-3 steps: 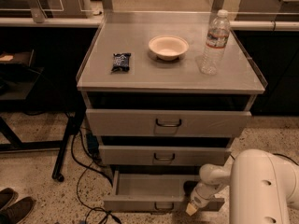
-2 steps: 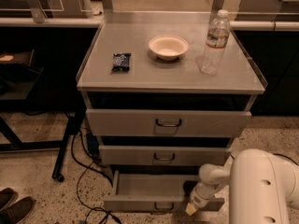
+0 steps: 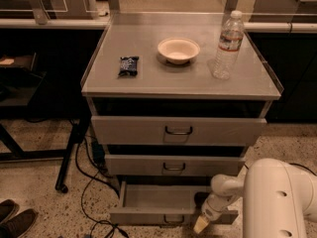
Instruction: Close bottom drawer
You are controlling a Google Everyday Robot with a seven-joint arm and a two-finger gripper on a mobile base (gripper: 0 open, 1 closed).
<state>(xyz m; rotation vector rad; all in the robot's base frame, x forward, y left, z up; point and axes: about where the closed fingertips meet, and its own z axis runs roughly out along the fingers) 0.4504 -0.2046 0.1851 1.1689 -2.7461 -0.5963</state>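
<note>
The bottom drawer stood pulled out at 6 o'clock, below the desk. The gripper sat by the drawer's front at 4 o'clock; whether it was open or closed I could not tell. An off-centre push there might skew and jam the drawer.

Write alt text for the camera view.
The bottom drawer of a grey three-drawer cabinet stands pulled out, the robot's gripper at its front right. On top sit a bowl, a water bottle and a dark packet.
</note>
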